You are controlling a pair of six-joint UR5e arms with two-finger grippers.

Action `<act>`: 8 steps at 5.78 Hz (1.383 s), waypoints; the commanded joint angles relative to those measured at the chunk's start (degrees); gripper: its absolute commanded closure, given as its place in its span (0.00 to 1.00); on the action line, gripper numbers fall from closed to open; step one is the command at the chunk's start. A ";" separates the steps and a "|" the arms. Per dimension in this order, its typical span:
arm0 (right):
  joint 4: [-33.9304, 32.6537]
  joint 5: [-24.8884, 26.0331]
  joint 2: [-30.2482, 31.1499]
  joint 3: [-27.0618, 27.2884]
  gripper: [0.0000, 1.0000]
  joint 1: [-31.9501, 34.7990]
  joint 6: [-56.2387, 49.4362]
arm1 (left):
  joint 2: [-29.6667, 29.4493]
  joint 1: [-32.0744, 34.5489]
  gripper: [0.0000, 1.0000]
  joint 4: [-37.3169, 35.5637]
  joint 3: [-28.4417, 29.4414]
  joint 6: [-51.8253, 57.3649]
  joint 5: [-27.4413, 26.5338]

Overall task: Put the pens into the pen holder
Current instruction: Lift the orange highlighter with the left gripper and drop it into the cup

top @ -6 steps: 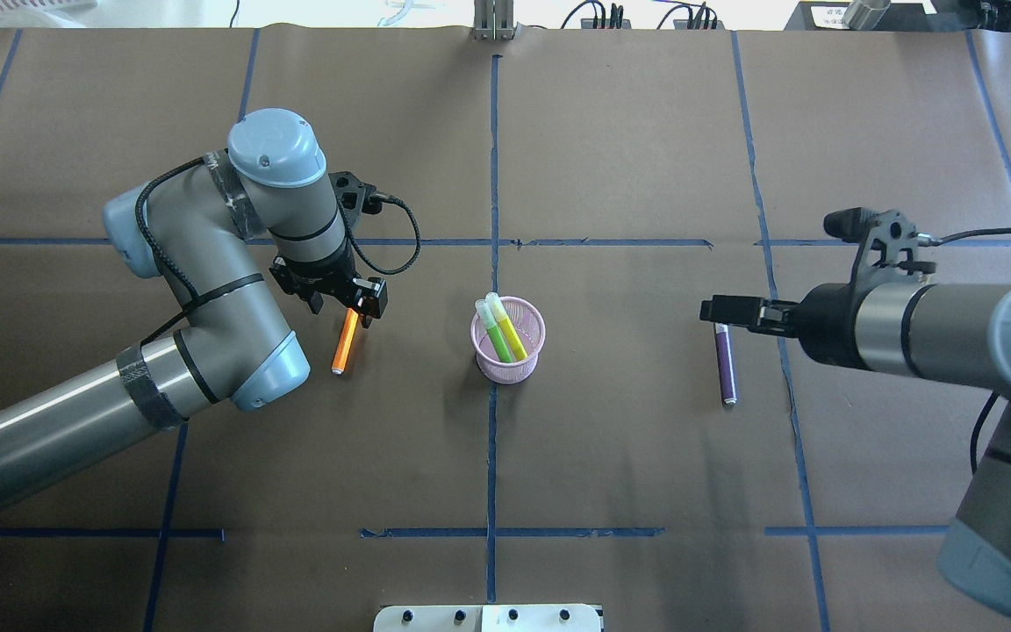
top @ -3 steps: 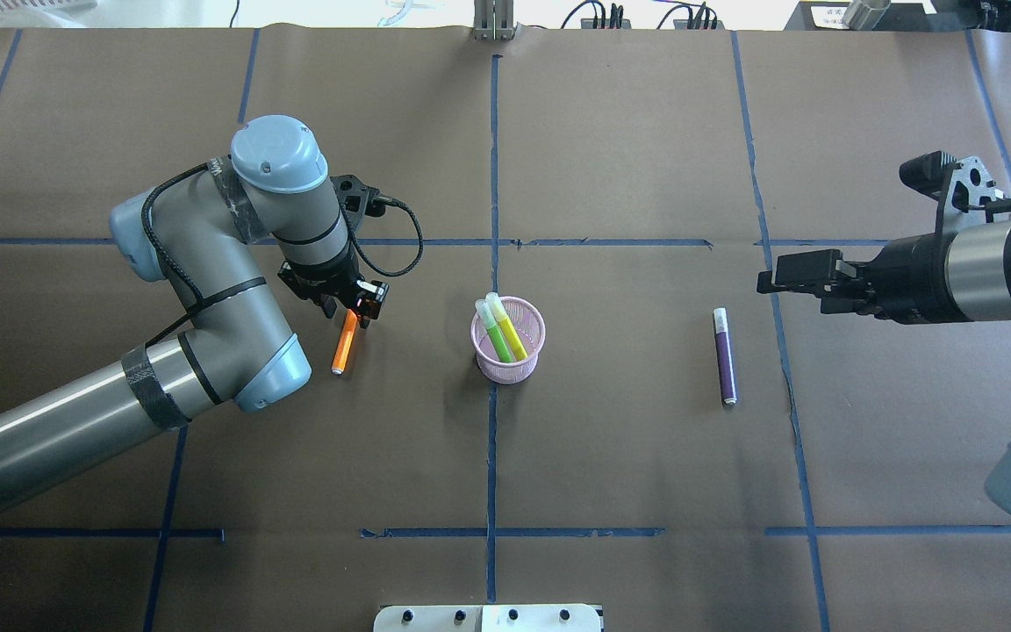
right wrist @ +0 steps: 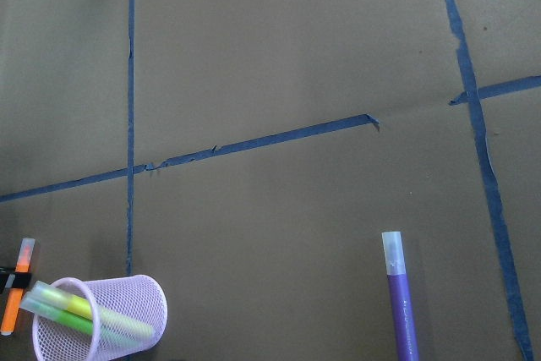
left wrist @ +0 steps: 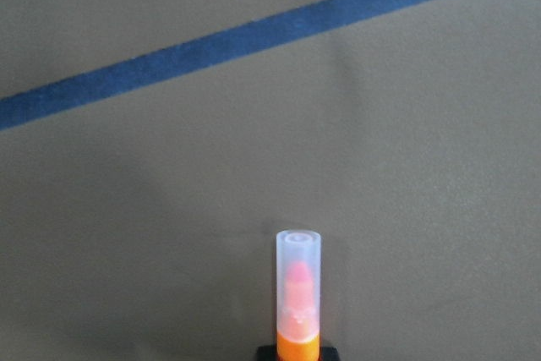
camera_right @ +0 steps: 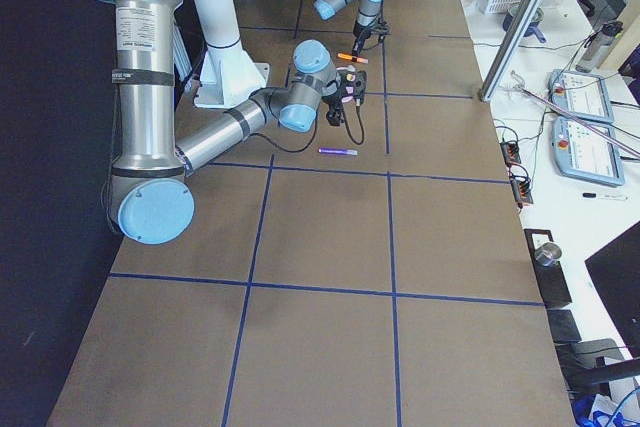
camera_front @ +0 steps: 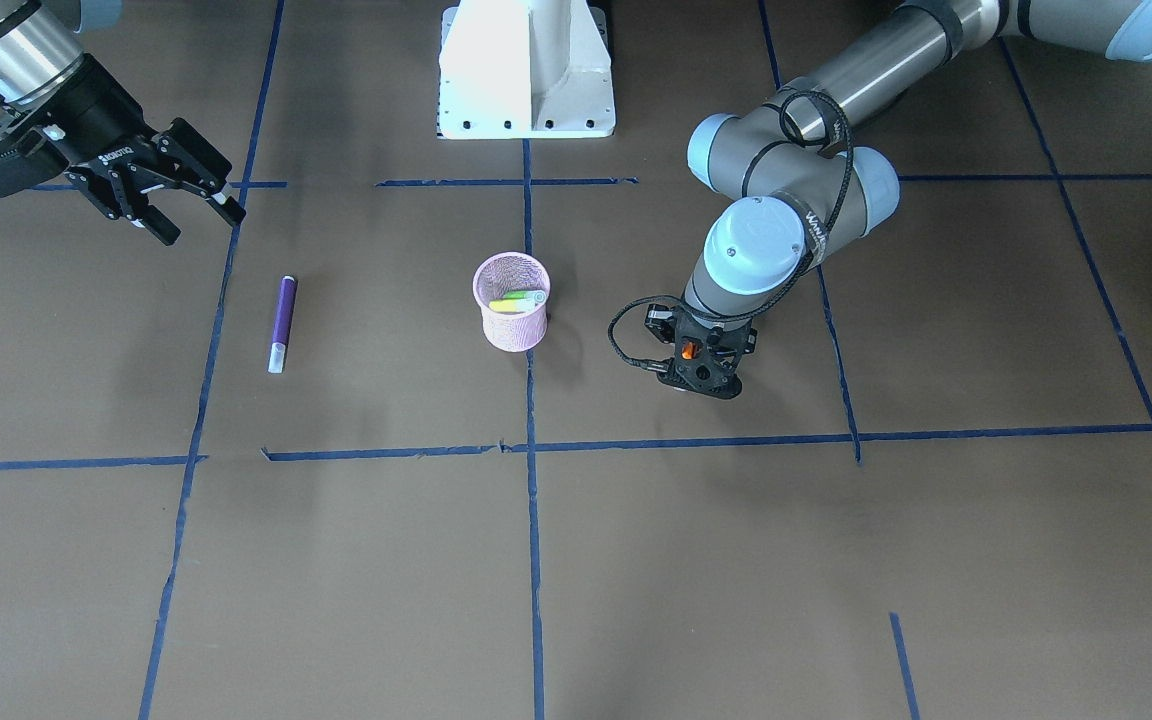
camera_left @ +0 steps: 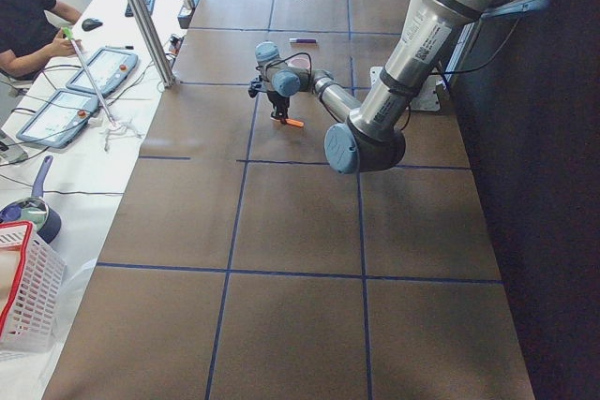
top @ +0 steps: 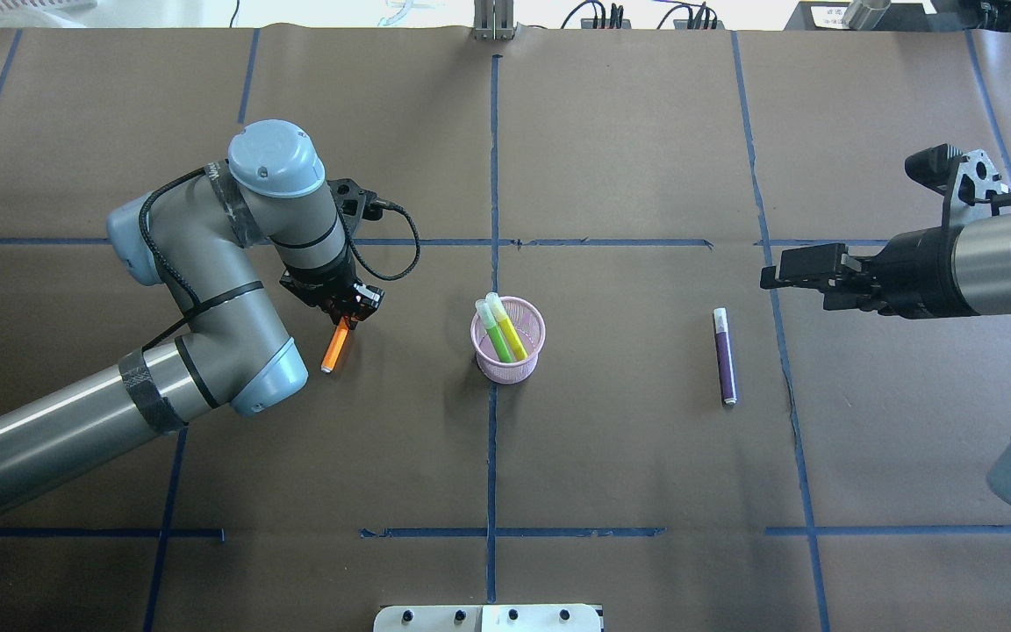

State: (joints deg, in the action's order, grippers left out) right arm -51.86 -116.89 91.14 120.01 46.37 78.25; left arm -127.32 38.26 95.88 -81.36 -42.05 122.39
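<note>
Left gripper clamped on the orange pen; right gripper spread apart, holding nothing.
Front view: the purple pen lies on the tabletop, at 9 o'clock of the pen holder. Overhead: the orange pen sits at 9 o'clock of the pen holder, the purple pen at 3 o'clock, and a green and a yellow pen lean inside. Left wrist view: the orange pen's clear cap points over the tabletop.

Cut off at edge — orange pen, purple pen.
</note>
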 commanded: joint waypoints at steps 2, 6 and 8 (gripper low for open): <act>0.00 -0.53 -0.08 0.66 0.01 1.70 0.15 | 0.14 -0.20 1.00 2.10 -1.94 -0.05 -0.31; 0.00 -1.24 0.44 0.23 0.01 3.20 -0.02 | -0.55 -3.69 1.00 2.21 -19.42 -18.28 -15.72; 0.00 -0.62 -0.08 -0.30 0.01 3.02 0.06 | -0.13 -9.13 1.00 4.65 -22.34 -24.02 -28.00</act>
State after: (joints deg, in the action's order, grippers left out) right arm -51.85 -117.69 91.29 120.01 49.44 78.29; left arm -127.71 32.25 98.94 -102.31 -63.51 101.03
